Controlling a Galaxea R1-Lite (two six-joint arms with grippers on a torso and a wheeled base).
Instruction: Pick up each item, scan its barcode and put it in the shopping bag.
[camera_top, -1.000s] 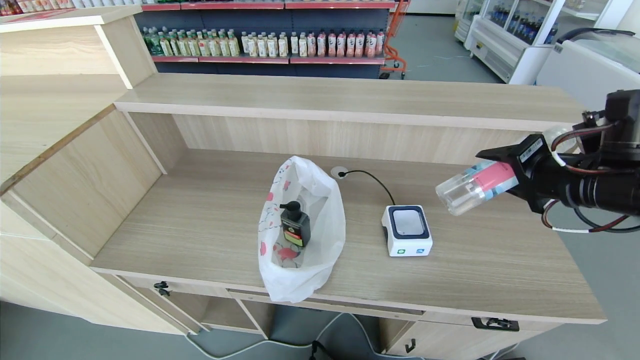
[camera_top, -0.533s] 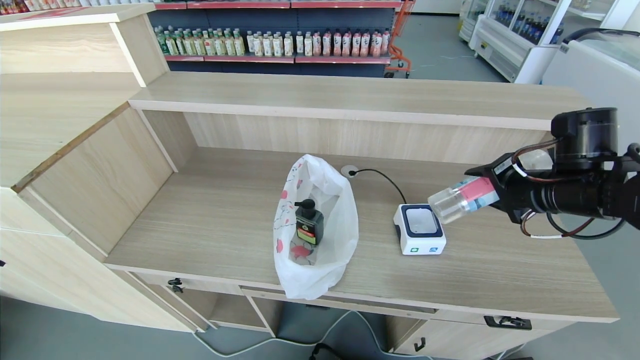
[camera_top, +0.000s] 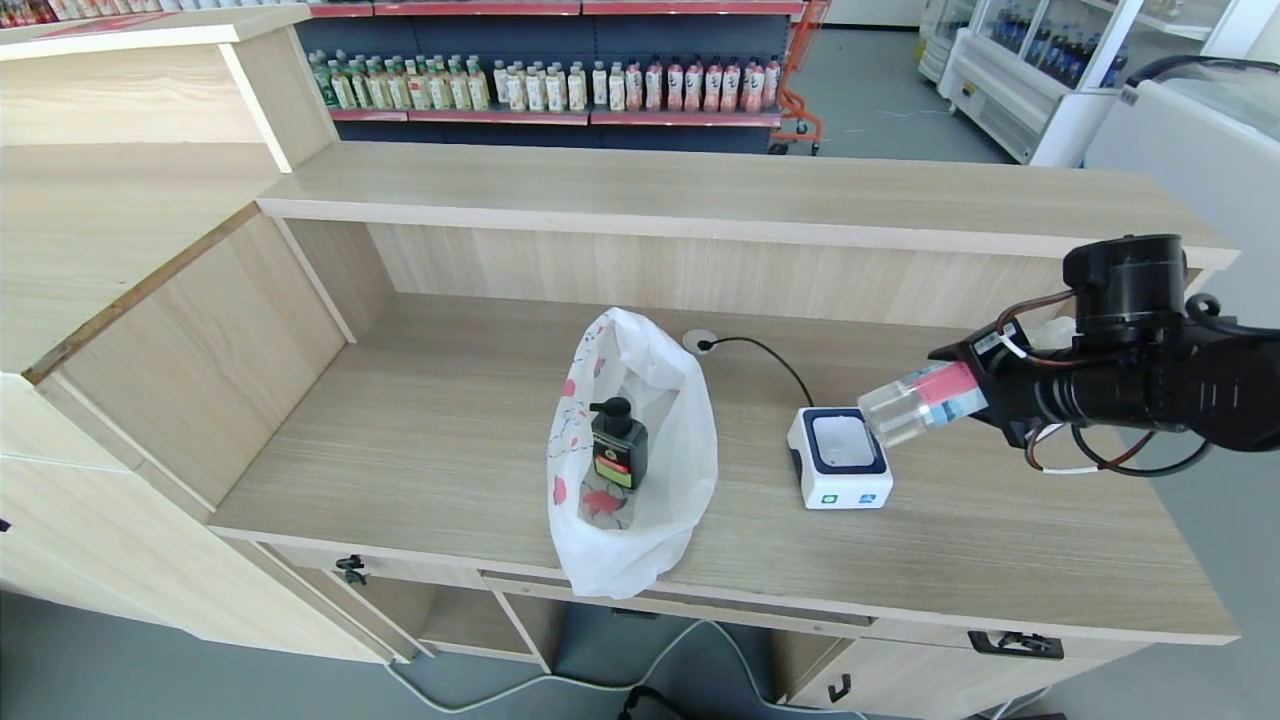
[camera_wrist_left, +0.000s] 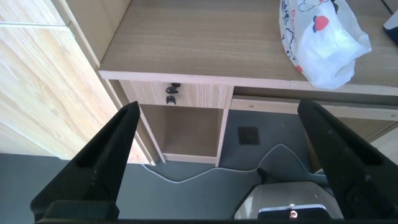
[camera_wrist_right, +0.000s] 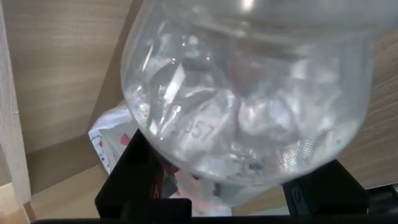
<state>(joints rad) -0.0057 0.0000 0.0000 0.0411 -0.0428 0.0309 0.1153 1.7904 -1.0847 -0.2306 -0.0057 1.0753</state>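
The long light-wood bench (camera_top: 420, 440) is carrying everything. The white plastic shopping bag with red prints (camera_top: 685, 440) is standing open near its front edge. A black pump bottle with a red and yellow label (camera_top: 618, 447) is sitting upright inside the bag.

Just beside the bag, on the robot's right, the white box scanner with a dark-rimmed window (camera_top: 838, 458) is facing up. Over its far right corner the right hand (camera_top: 968, 380) is gripping a clear plastic bottle with a pink and blue label (camera_top: 915, 404). The bottle's long axis is slanting down, and its base is pointing left toward the scanner, with the bag beyond. This arm is by far the nearer to both, so the scan, in my judgement, is turning on rolling the label down over the window.

The left hand (camera_wrist_left: 217, 165) is hanging with its fingers spread wide, holding nothing, down in front of the bench (its wrist view is looking at the drawer front).

The barcode is not showing. The bottle's cap end is hiding inside the right hand, and its height above the window is hard to judge.
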